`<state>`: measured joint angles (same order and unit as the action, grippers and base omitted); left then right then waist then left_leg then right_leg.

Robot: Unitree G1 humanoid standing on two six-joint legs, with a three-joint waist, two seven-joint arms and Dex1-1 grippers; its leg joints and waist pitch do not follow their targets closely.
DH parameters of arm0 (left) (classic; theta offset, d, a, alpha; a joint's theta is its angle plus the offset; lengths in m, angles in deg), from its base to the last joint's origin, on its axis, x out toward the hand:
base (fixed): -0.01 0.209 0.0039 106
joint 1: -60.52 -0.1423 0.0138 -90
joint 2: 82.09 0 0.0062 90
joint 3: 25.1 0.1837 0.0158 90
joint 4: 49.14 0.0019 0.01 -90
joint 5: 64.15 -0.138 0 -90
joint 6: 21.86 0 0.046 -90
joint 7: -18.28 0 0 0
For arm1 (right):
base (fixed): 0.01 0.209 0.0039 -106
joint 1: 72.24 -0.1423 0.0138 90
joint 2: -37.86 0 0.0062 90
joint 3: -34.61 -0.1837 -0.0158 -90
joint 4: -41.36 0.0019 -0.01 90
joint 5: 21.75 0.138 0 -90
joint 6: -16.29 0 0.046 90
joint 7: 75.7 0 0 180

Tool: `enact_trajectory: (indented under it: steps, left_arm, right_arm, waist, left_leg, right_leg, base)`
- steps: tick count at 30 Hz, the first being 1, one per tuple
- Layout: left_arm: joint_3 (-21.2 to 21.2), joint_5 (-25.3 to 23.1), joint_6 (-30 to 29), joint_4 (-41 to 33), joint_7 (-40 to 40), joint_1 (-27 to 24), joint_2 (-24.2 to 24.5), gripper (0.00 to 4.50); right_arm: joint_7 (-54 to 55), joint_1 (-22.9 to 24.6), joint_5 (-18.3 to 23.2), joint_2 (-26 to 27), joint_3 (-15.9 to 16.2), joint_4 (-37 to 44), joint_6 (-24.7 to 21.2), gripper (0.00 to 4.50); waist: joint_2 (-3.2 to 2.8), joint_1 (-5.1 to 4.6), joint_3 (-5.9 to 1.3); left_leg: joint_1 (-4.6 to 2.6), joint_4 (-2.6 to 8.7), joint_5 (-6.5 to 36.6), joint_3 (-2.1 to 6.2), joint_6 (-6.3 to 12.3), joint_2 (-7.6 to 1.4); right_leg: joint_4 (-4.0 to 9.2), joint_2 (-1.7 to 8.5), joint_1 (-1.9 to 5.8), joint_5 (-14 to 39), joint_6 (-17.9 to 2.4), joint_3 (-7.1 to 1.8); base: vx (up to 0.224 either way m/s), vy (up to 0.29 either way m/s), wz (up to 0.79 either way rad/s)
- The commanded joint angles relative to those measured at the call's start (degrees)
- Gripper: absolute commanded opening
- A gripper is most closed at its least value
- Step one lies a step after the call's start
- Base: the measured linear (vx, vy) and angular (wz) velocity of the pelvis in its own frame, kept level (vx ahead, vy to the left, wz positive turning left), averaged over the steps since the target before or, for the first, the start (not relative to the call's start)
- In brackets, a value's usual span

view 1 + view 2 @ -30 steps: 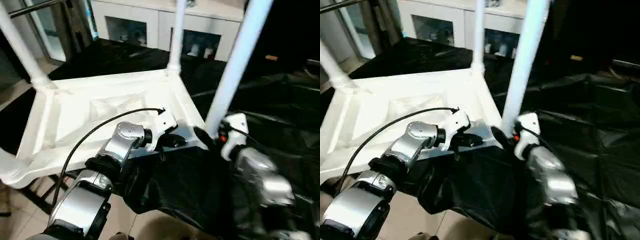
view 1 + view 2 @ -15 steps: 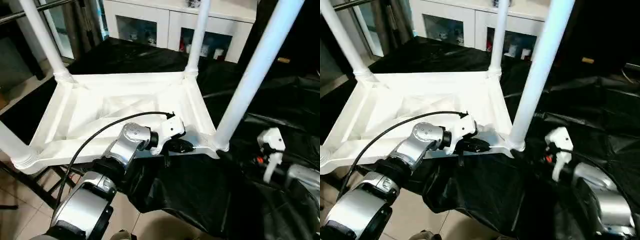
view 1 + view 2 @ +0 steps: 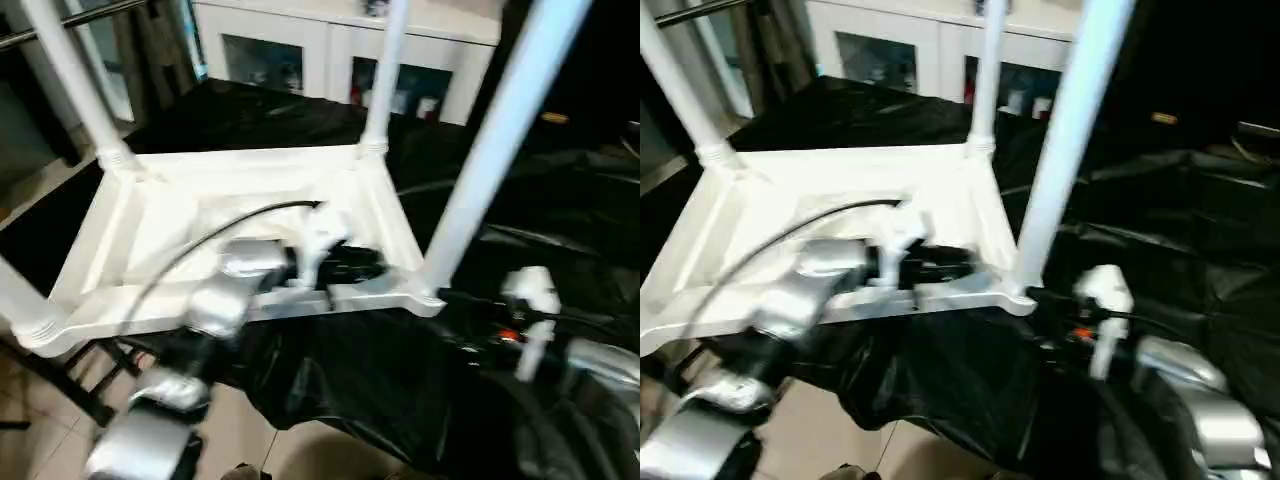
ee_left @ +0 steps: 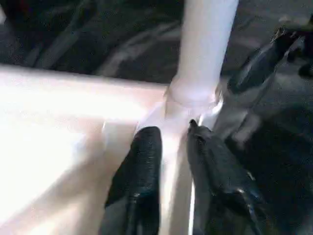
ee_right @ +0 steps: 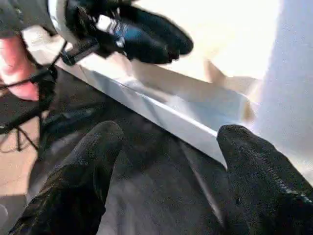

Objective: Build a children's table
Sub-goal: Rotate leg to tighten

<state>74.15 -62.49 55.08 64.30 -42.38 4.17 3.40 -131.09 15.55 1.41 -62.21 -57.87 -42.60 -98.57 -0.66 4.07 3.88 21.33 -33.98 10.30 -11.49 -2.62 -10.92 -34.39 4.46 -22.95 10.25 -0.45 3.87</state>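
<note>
The table (image 3: pixel 250 200) lies upside down on the black-draped worktop (image 3: pixel 560 230), legs up; it looks light, stiff, slick plastic. Your left gripper (image 4: pixel 171 147) straddles its near rim, fingers slightly apart; your right gripper (image 5: pixel 161 161) hangs wide open beside the near-right leg (image 3: pixel 480 150); grip legs near their sockets.

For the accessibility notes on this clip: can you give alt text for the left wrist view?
The left hand has its two black fingers straddling the white rim of the upside-down tabletop, just short of the corner socket where a white leg stands upright. Behind lies black sheeting, with the other hand beside the leg.
</note>
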Motion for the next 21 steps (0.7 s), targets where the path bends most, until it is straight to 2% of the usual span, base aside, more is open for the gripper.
enact_trajectory:
  steps: [1, 2, 3, 4, 5, 6, 8, 9, 10, 11, 12, 13, 14, 15, 16, 17, 18, 19, 20, 21]
  left_arm:
    - [-1.01, 0.45, -3.43, -4.35, -1.01, -1.39, 2.42, 1.4]
    - [-1.2, 0.32, -4.98, -7.61, -1.03, -3.75, 5.01, 1.6]
    - [-1.2, 0.32, -4.98, -7.61, -1.03, -3.75, 5.01, 1.6]
    - [-1.31, 0.27, -5.23, -8.89, -0.29, -4.71, 5.7, 1.76]
    - [-1.43, 0.19, -5.3, -9.27, 0.27, -5.07, 5.8, 1.82]
    - [-1.53, 0.17, -5.38, -9.71, 0.79, -5.46, 5.88, 1.84]
    - [-1.62, 2.22, -8.35, -13.77, 1.9, -7.52, 5.01, 2.04]
    - [-1.56, 2.4, -8.67, -13.92, 2.43, -7.48, 4.34, 2.22]
    - [-1.43, 2.52, -9.2, -14.19, 3.12, -7.4, 3.73, 2.26]
    - [-0.79, 2.16, -8.58, -13.48, 3.43, -6.95, 3.24, 2.32]
    - [-0.25, 2.03, -8.33, -13.23, 3.67, -6.72, 3.07, 2.43]
    - [0.18, 2.21, -8.54, -12.42, 3.84, -6.17, 2.47, 2.64]
    - [0.18, 2.21, -8.54, -12.42, 3.84, -6.17, 2.47, 2.64]
    - [1.19, 2.25, -7.77, -10.0, 3.84, -4.86, 1.07, 2.71]
    - [1.83, 1.75, -6.92, -8.19, 4.04, -4.01, 0.36, 2.78]
    - [1.83, 1.75, -6.92, -8.19, 4.04, -4.01, 0.36, 2.78]
    - [2.49, 0.96, -5.72, -6.36, 4.41, -3.19, -0.21, 2.88]
    - [2.79, 0.54, -5.2, -5.34, 4.72, -2.74, -0.49, 3.03]
    - [3.84, -0.91, -2.76, -0.55, 5.68, -0.53, -1.7, 3.03]
    - [4.27, -1.5, -1.44, 3.18, 6.47, 1.25, -2.68, 3.03]
  right_arm:
    - [0.08, -0.94, -0.33, 0.27, 1.12, -0.1, -0.51, 3.54]
    - [0.39, -1.33, -0.41, 0.93, 2.1, -0.07, -0.62, 3.54]
    - [0.39, -1.33, -0.41, 0.93, 2.1, -0.07, -0.62, 3.54]
    - [0.77, -1.5, -0.39, 1.21, 2.42, -0.12, -0.75, 3.54]
    - [0.83, -1.5, -0.29, 1.3, 2.5, -0.09, -0.78, 3.54]
    - [0.89, -1.51, -0.2, 1.38, 2.59, -0.06, -0.79, 3.54]
    - [1.02, -1.66, 0.06, 1.5, 3.23, -0.1, -0.77, 3.54]
    - [1.02, -1.68, 0.08, 1.48, 3.32, -0.09, -0.8, 3.54]
    - [1.0, -1.69, 0.08, 1.47, 3.38, -0.07, -0.84, 3.54]
    - [1.02, -1.59, -0.07, 1.27, 3.43, 0.09, -0.95, 3.54]
    - [1.05, -1.53, -0.16, 1.11, 3.49, 0.2, -1.02, 3.54]
    - [1.13, -1.2, -0.31, 0.62, 3.36, 0.44, -1.09, 3.54]
    - [1.13, -1.2, -0.31, 0.62, 3.36, 0.44, -1.09, 3.54]
    - [1.23, -0.01, -0.22, -0.74, 2.4, 1.2, -1.29, 3.54]
    - [1.33, 0.69, -0.34, -1.59, 1.74, 1.63, -1.21, 3.54]
    - [1.33, 0.69, -0.34, -1.59, 1.74, 1.63, -1.21, 3.54]
    - [1.46, 1.29, -0.36, -2.27, 1.01, 2.02, -1.21, 3.54]
    - [1.5, 1.56, -0.32, -2.58, 0.62, 2.21, -1.27, 3.54]
    - [1.71, 2.61, -0.13, -3.92, -1.16, 3.23, -1.64, 3.54]
    - [1.73, 3.25, 0.24, -4.88, -2.51, 3.95, -2.04, 3.54]
  waist:
    - [1.37, 0.25, -3.95]
    - [1.06, 0.14, -3.82]
    - [1.3, 0.18, -3.96]
    - [1.01, 0.15, -3.84]
    - [0.96, 0.14, -3.88]
    - [1.16, 0.54, -3.88]
    - [1.05, 0.91, -3.83]
    - [1.08, 1.05, -3.86]
    - [1.17, 1.07, -3.9]
    - [0.52, 1.18, -3.88]
    - [1.07, 1.01, -3.92]
    - [1.17, 1.02, -3.97]
    - [1.22, 1.03, -4.03]
    - [0.8, 0.82, -3.91]
    - [1.05, 1.1, -3.98]
    - [1.12, 0.99, -3.92]
    - [0.6, 0.76, -4.0]
    - [0.88, 0.69, -4.09]
    - [0.99, 0.6, -4.11]
    - [0.06, 0.5, -4.12]
  left_leg:
    - [-0.75, 3.74, 10.8, 1.47, 3.88, -2.57]
    - [-0.69, 3.88, 11.31, 1.48, 3.59, -2.58]
    - [-0.81, 3.91, 11.52, 1.58, 3.19, -2.77]
    - [-0.84, 4.04, 12.08, 1.55, 2.93, -2.68]
    - [-0.92, 4.0, 12.12, 1.45, 2.88, -2.63]
    - [-1.22, 3.96, 12.24, 1.39, 2.74, -2.76]
    - [-1.0, 4.2, 12.06, 1.47, 2.37, -2.94]
    - [-1.25, 4.1, 12.61, 1.32, 2.18, -2.88]
    - [-1.21, 4.09, 12.85, 1.3, 1.94, -2.82]
    - [-1.22, 4.09, 13.01, 1.38, 1.85, -2.74]
    - [-0.94, 4.14, 13.28, 1.41, 1.77, -2.63]
    - [-0.77, 4.17, 13.01, 1.48, 1.78, -2.56]
    - [-0.84, 4.11, 12.93, 1.48, 1.78, -2.54]
    - [-0.81, 4.06, 13.2, 1.37, 1.82, -2.38]
    - [-1.13, 3.97, 13.66, 1.39, 1.7, -2.43]
    - [-0.89, 3.96, 13.51, 1.38, 1.9, -2.29]
    - [-0.78, 3.93, 13.67, 1.44, 1.93, -2.19]
    - [-0.73, 3.91, 13.66, 1.52, 1.87, -2.24]
    - [-0.59, 3.94, 13.29, 1.55, 2.26, -2.22]
    - [-0.83, 3.67, 13.59, 1.39, 2.48, -1.9]
  right_leg:
    - [4.85, 4.13, 2.41, 20.17, -10.01, -2.5]
    - [4.91, 4.03, 2.32, 20.51, -9.88, -2.53]
    - [4.65, 4.13, 2.38, 20.03, -10.01, -2.52]
    - [4.77, 4.03, 2.27, 20.23, -9.79, -2.57]
    - [4.84, 3.94, 2.17, 20.06, -9.73, -2.62]
    - [4.82, 4.04, 1.95, 19.67, -9.87, -2.75]
    - [4.59, 4.15, 2.09, 18.7, -10.38, -2.79]
    - [4.68, 4.05, 1.86, 18.49, -10.37, -2.86]
    - [4.63, 4.06, 1.98, 18.27, -10.33, -2.92]
    - [4.72, 4.07, 1.94, 18.39, -10.25, -2.93]
    - [4.85, 4.07, 2.24, 18.6, -9.69, -2.88]
    - [4.83, 4.09, 2.4, 18.79, -9.1, -2.86]
    - [4.83, 4.08, 2.4, 18.77, -8.94, -2.85]
    - [5.26, 3.95, 2.31, 19.34, -8.49, -2.88]
    - [5.26, 4.05, 2.25, 19.92, -8.33, -2.91]
    - [5.41, 4.01, 2.35, 20.35, -8.06, -2.89]
    - [5.61, 3.87, 2.44, 20.54, -7.7, -2.76]
    - [5.4, 3.91, 2.61, 20.22, -7.61, -2.71]
    - [5.36, 3.87, 2.59, 19.92, -7.55, -2.69]
    - [5.79, 3.55, 2.38, 21.12, -6.44, -2.7]
  base:
    - [0.0, 0.0, 0.0]
    - [0.0, 0.0, 0.0]
    - [0.0, 0.0, 0.0]
    - [0.0, 0.0, 0.0]
    - [0.0, 0.0, 0.0]
    - [0.0, 0.0, 0.0]
    - [0.0, 0.0, 0.0]
    - [0.0, 0.0, 0.0]
    - [0.0, 0.0, 0.0]
    - [0.0, 0.0, 0.0]
    - [0.0, 0.0, 0.0]
    - [0.0, 0.0, 0.0]
    - [0.0, 0.0, 0.0]
    - [0.0, 0.0, 0.0]
    - [0.0, 0.0, 0.0]
    - [0.0, 0.0, 0.0]
    - [0.0, 0.0, 0.0]
    - [0.0, 0.0, 0.0]
    - [0.0, 0.0, 0.0]
    - [0.0, 0.0, 0.0]
